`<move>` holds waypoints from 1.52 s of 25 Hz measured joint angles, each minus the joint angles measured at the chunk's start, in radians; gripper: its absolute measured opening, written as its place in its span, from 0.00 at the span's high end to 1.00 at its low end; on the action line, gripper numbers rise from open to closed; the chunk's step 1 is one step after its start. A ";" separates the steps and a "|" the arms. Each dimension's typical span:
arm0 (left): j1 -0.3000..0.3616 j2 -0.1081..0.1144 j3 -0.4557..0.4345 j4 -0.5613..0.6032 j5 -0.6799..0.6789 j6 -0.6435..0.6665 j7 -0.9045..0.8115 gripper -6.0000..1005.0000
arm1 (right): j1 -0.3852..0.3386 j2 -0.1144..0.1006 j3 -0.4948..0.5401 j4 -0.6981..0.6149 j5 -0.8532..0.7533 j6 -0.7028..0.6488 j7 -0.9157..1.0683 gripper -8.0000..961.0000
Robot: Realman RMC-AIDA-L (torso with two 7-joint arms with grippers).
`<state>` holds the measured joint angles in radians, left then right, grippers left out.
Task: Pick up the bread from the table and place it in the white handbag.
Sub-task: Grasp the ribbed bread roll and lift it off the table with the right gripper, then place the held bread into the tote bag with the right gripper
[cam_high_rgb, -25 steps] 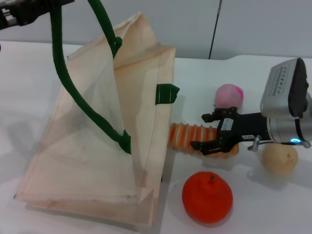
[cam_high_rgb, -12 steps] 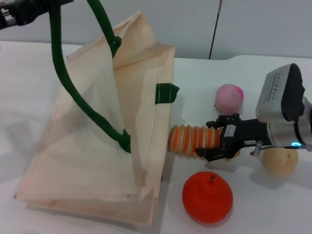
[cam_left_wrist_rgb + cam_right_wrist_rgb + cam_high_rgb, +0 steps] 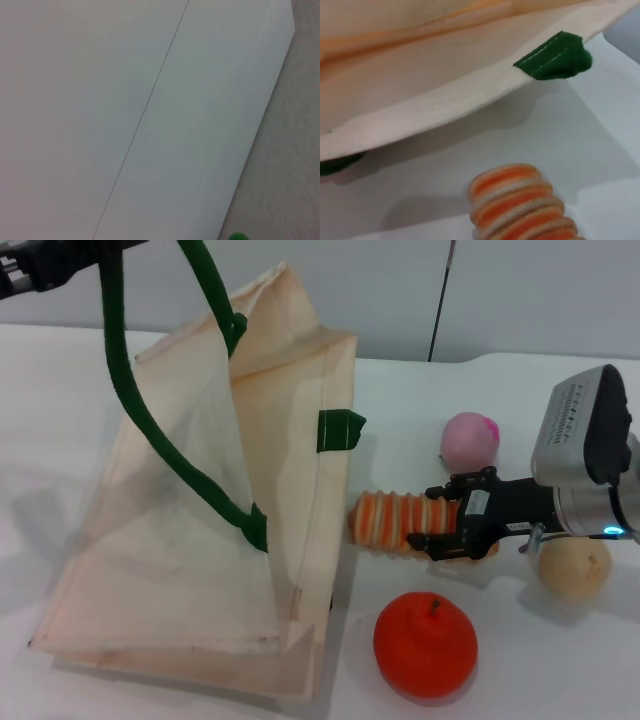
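The bread (image 3: 385,520), a ridged orange and cream loaf, lies on the white table (image 3: 400,400) just right of the white handbag (image 3: 190,540). My right gripper (image 3: 420,516) reaches in from the right and is closing on the loaf's right half, one finger on each side. The right wrist view shows the loaf's end (image 3: 520,200) facing the bag's rim (image 3: 445,100) and a green tab (image 3: 555,57). My left gripper (image 3: 30,265), at the top left corner, holds a dark green rope handle (image 3: 130,400) up, so the bag's mouth stands open. A bit of green handle (image 3: 239,236) shows in the left wrist view.
A round orange-red fruit (image 3: 425,645) sits just in front of the bread. A pink ball (image 3: 470,438) lies behind it. A beige ball (image 3: 575,565) lies under my right wrist. The bag fills the left half of the table.
My right gripper shifted a little to the right along the bread and its fingers drew closer onto the loaf. The left arm and the bag stayed still.
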<state>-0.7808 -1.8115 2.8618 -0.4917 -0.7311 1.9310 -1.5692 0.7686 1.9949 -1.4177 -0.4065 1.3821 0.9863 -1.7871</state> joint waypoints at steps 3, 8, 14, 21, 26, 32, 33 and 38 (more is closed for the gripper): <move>0.000 0.000 -0.001 0.000 -0.001 0.000 0.000 0.87 | -0.002 -0.002 0.010 0.000 0.001 0.002 -0.010 0.22; 0.000 0.000 -0.001 -0.001 -0.001 0.000 0.000 0.87 | -0.015 -0.003 0.145 0.000 0.006 0.052 -0.078 0.28; -0.001 0.000 -0.001 -0.001 -0.001 0.000 0.000 0.87 | -0.036 -0.017 0.341 0.000 0.006 0.080 -0.128 0.32; -0.010 0.000 0.001 -0.001 0.005 0.000 0.000 0.87 | -0.041 -0.023 0.492 -0.016 0.005 0.209 -0.173 0.37; -0.039 0.003 0.001 0.000 0.014 0.000 0.000 0.87 | -0.030 -0.020 0.488 -0.050 -0.026 0.312 -0.175 0.41; -0.051 0.001 0.002 0.001 0.029 0.000 0.000 0.86 | 0.004 0.022 0.488 -0.080 -0.136 0.341 -0.170 0.48; -0.053 0.001 0.002 0.002 0.031 0.000 0.000 0.86 | 0.020 0.024 0.487 -0.081 -0.144 0.360 -0.167 0.49; -0.063 -0.001 0.002 0.006 0.036 -0.001 0.000 0.86 | 0.062 0.026 0.459 -0.063 -0.145 0.379 -0.166 0.52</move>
<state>-0.8435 -1.8120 2.8640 -0.4854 -0.6948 1.9303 -1.5692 0.8301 2.0214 -0.9583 -0.4691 1.2368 1.3656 -1.9527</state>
